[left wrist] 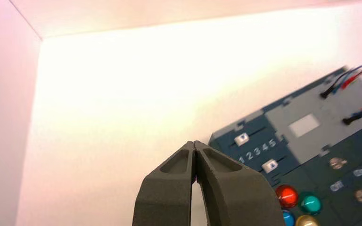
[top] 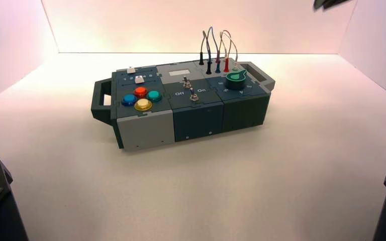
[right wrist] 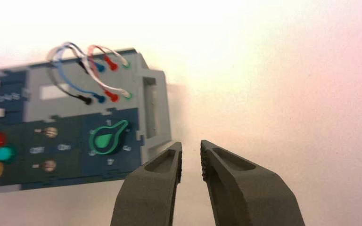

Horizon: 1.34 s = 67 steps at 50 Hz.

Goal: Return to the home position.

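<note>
Nothing needs to be grasped for this task, since only the two arms are to be brought back to their parked pose; the control box (top: 181, 103) is therefore judged as something to be kept clear of rather than held. It is seen standing on the white table (top: 281, 175), near the middle, well apart from both arm bases at the lower corners of the high view. It looks rigid and fairly weighty, a hard plastic body with a handle (top: 101, 100) at the robot's left end and another (top: 259, 73) at the right; those would be the natural holds, were it ever to be lifted. The looped wires (top: 216, 47) plugged in at the back are judged the fragile part, easily snagged. No container is present, and nothing is held. The left gripper (left wrist: 195, 147) is seen clenched, its tips touching, with nothing between them, hovering off the box's slider end. The right gripper (right wrist: 191, 150) is seen released, a narrow gap between its fingers, empty, just off the end near the green knob (right wrist: 107, 139). Four coloured buttons (top: 140, 98) and two toggle switches (top: 190, 89) are left untouched.
</note>
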Tool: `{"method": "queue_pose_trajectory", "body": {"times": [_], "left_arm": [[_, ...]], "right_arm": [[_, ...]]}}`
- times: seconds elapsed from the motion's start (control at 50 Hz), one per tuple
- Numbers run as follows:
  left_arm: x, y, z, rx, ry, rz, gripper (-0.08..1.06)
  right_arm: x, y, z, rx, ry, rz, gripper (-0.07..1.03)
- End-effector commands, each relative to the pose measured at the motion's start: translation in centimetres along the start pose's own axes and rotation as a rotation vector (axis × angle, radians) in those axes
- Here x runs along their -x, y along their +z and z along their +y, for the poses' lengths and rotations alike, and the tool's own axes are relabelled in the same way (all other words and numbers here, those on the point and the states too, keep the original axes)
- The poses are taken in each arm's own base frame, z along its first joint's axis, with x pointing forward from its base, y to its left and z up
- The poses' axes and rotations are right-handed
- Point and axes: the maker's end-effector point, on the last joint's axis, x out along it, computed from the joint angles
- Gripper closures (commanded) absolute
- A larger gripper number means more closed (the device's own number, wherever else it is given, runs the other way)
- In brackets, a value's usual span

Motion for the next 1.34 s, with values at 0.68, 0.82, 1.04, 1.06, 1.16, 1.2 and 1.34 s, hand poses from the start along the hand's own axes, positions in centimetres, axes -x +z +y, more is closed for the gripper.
{"method": "queue_pose_trajectory", "body": {"times": [0.68,0.82,1.04,1.06,1.16,1.2,1.34], "left_arm": [[14.4,-1.7,-0.9,0.010,0.022,-0.481,1.01],[13.6,-3.2,-0.7,0.022,0.036,-0.472,1.01],[13.7,-3.2,-0.6,0.027,0.046,-0.474,1.01],[13.7,-3.2,-0.6,0.027,0.046,-0.474,1.01],[13.9,-3.3,-0.6,0.027,0.046,-0.485,1.01],[14.0,-3.4,-0.6,0.029,0.046,-0.485,1.01],[13.9,-3.4,-0.6,0.039,0.044,-0.484,1.01]], "right_arm": [[16.0,-4.4,0.5,0.008,0.069,-0.643,0.98],[15.3,-4.8,0.4,0.010,0.063,-0.631,0.98],[15.0,-4.8,0.3,0.017,0.056,-0.620,0.98],[15.0,-4.8,0.4,0.016,0.058,-0.619,0.98],[14.9,-4.9,0.3,0.017,0.056,-0.613,0.98],[14.9,-4.9,0.3,0.017,0.056,-0.613,0.98],[14.8,-4.9,0.3,0.018,0.056,-0.608,0.98]]}}
